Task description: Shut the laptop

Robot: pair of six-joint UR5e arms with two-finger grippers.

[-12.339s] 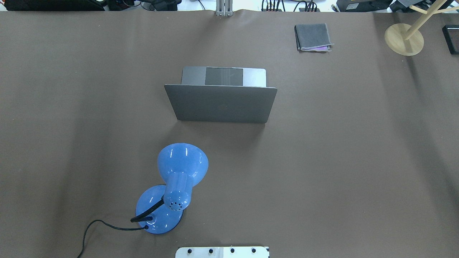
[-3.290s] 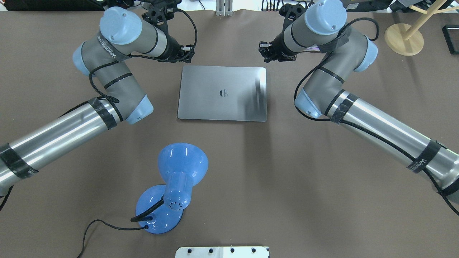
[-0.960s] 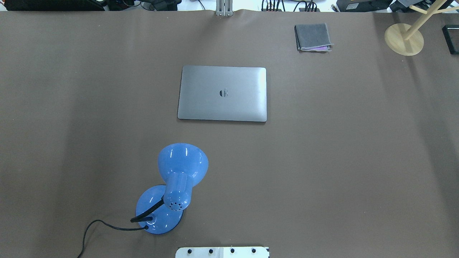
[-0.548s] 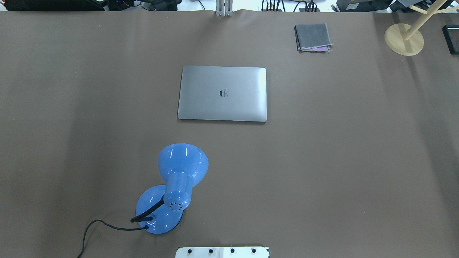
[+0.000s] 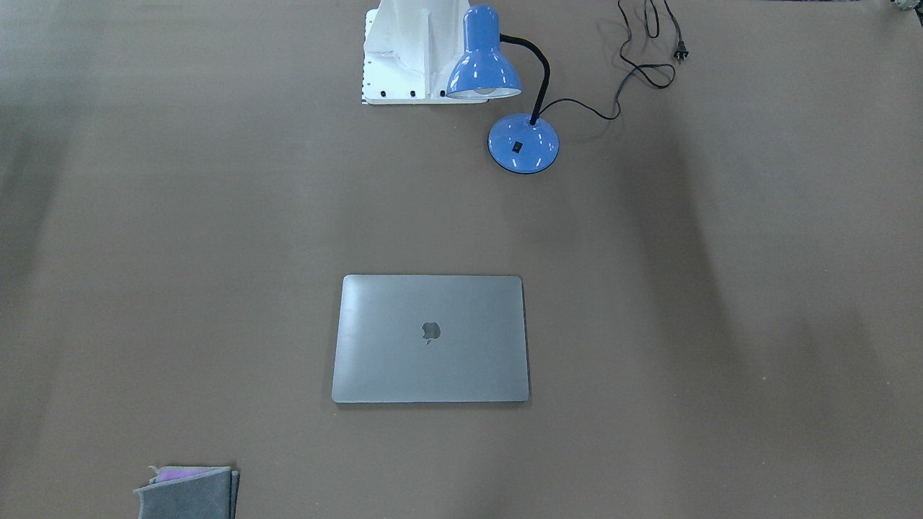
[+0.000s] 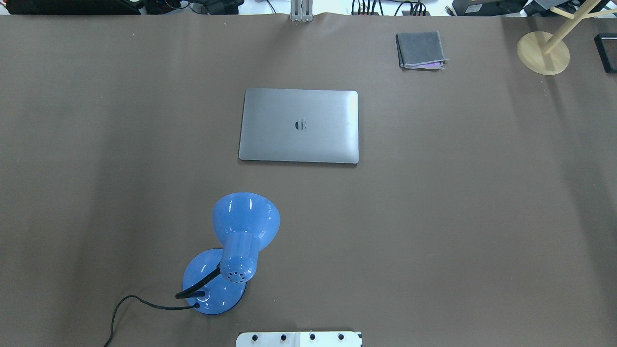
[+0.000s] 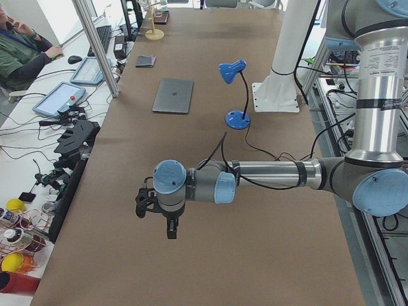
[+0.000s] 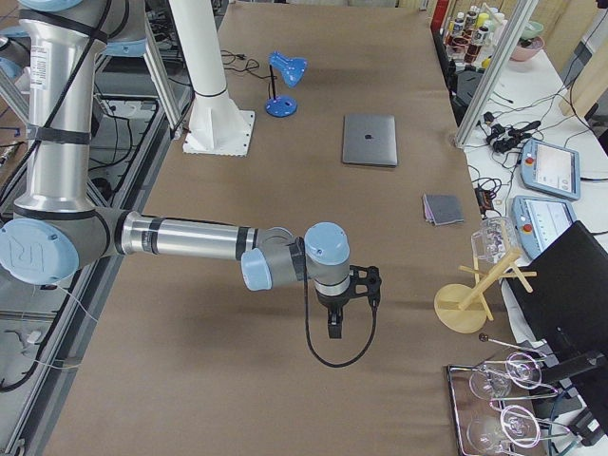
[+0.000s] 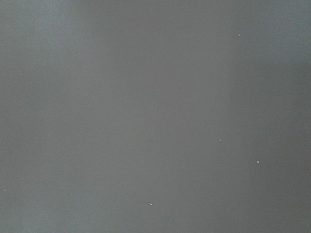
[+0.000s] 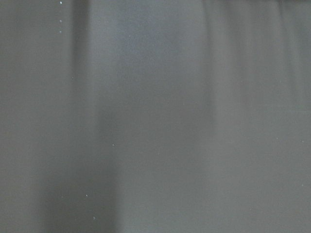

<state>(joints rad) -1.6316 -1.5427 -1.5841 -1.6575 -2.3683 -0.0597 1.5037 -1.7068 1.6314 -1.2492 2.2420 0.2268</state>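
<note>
The laptop (image 6: 299, 125) lies shut and flat on the brown table, lid up with the logo showing. It also shows in the front-facing view (image 5: 430, 339), the left view (image 7: 173, 95) and the right view (image 8: 370, 140). No arm is near it. My left gripper (image 7: 145, 204) hangs over bare table far from the laptop, at my left end. My right gripper (image 8: 337, 312) hangs over bare table at my right end. Both show only in the side views, so I cannot tell whether they are open or shut. Both wrist views show only bare table.
A blue desk lamp (image 6: 236, 250) with a black cord stands between the laptop and my base (image 6: 299, 339). A folded grey cloth (image 6: 420, 49) lies at the far right. A wooden stand (image 6: 543, 52) is at the far right corner.
The laptop's lid went from open to shut. Both arms, which were at its far corners, have left the overhead view. Nothing on the table has moved in the last second.
</note>
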